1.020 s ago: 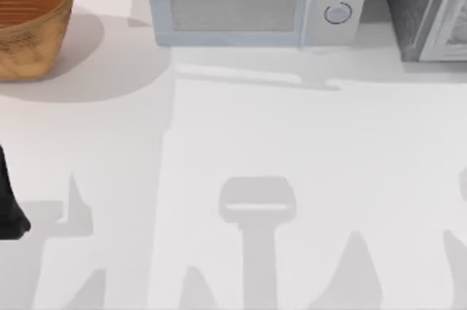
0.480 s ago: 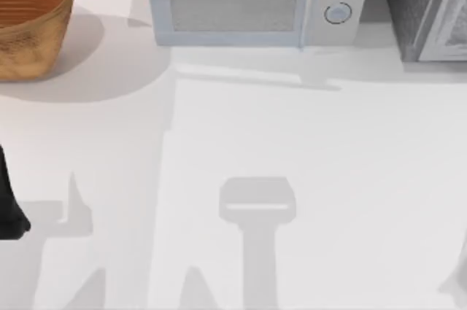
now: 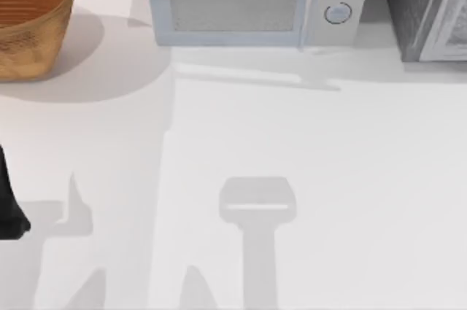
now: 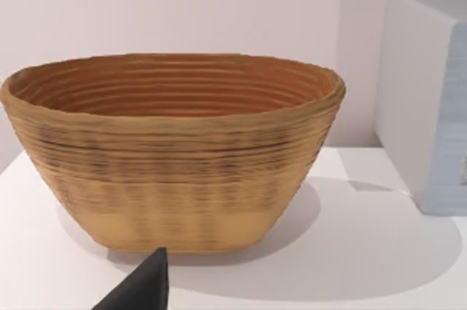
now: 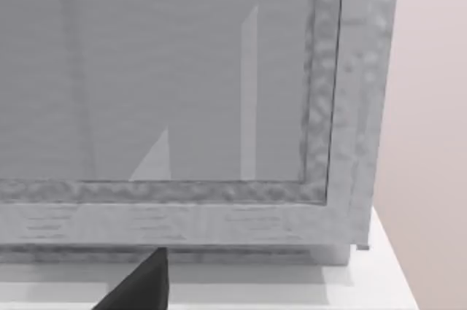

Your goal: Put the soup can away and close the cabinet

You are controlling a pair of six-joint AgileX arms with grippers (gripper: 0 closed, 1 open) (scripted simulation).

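The soup can is out of view. The dark grey speckled cabinet [image 3: 412, 4] stands at the table's far right corner, its pale framed door [image 3: 449, 29] facing the front. The right wrist view looks at that door [image 5: 160, 69] from close up, and the panel seems to lie flat against the cabinet body. A dark tip of my right gripper [image 5: 142, 284] pokes in just in front of the door's lower frame. My left gripper [image 3: 9, 211] is parked at the table's left edge; its dark tip [image 4: 142, 288] points toward a basket.
A woven brown basket [image 3: 29, 18] [image 4: 175, 157] sits at the far left corner. A light grey microwave [image 3: 248, 4] with two round knobs stands at the back middle, and its side [image 4: 427, 98] shows in the left wrist view. The white table [image 3: 292, 142] carries only shadows in the middle.
The arm shadows at the table's lower right have slid off the right edge of the top view. The left arm, basket, microwave and cabinet have not moved.
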